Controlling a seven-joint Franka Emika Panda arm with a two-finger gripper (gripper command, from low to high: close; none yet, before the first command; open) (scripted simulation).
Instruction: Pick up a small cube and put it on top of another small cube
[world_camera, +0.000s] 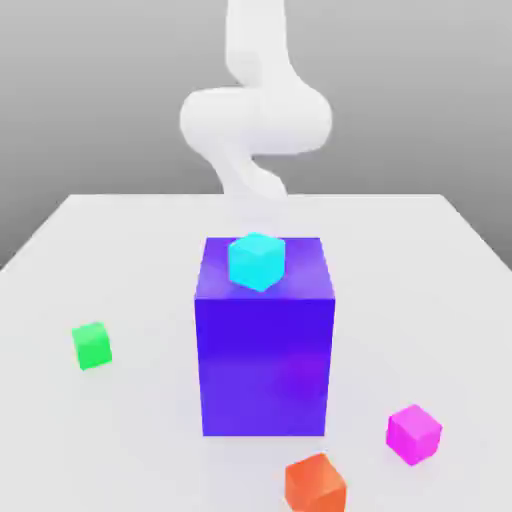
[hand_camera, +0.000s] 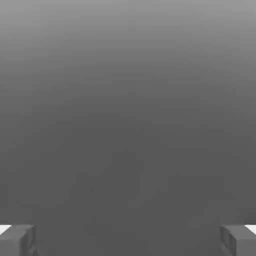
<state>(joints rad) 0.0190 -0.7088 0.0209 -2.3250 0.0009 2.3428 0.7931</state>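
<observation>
The small magenta cube (world_camera: 414, 433) lies on the white table at the front of the exterior view's right. The small green cube (world_camera: 92, 346) rests on the table at the exterior view's left, far from the magenta one. In the hand view my gripper (hand_camera: 128, 241) is open, its two grey fingertips (hand_camera: 18, 241) standing wide apart with nothing between them, facing a plain grey background. My white arm (world_camera: 255, 118) rises behind the table's far side, well away from both cubes.
A big blue-purple block (world_camera: 264, 340) stands in the table's middle with a cyan cube (world_camera: 257, 261) on its top. An orange cube (world_camera: 315, 485) lies at the front edge, close to the magenta cube. The white table (world_camera: 120, 240) has bare surface around the green cube.
</observation>
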